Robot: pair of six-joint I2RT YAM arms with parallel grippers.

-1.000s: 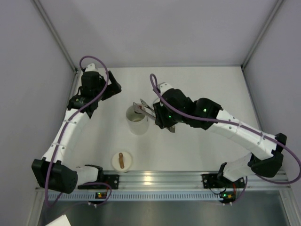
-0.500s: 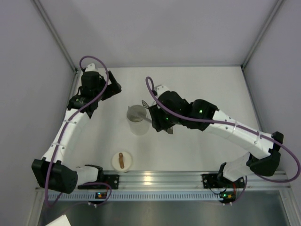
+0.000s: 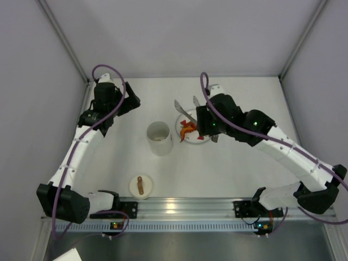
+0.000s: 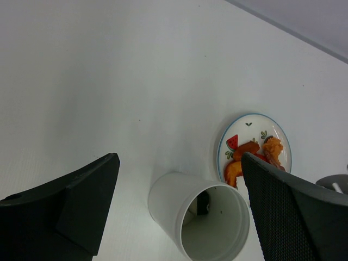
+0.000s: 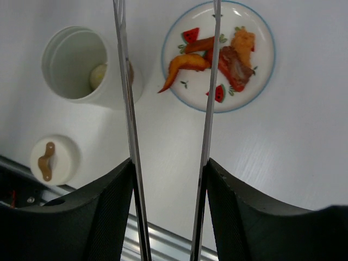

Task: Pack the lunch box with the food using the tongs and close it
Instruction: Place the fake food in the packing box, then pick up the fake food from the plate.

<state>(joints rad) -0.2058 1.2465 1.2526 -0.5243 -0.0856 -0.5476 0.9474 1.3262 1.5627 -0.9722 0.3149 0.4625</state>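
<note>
R wrist view: tongs (image 5: 126, 109) tips cut off by top edge; R gripper (image 5: 168, 168) fingers (image 5: 103, 217) run off btm edge. Top view: R arm (image 3: 261, 133) covers R gripper and part of plate (image 3: 190, 142); food (image 3: 187, 129) too small to ID. L wrist view: one L gripper (image 4: 179, 160) finger (image 4: 293, 217) hides part of plate; dark item (image 4: 202, 204) in lunch box (image 4: 168, 209) unidentifiable; grey obj. (image 4: 333, 184) cut off at frame edge.
</note>
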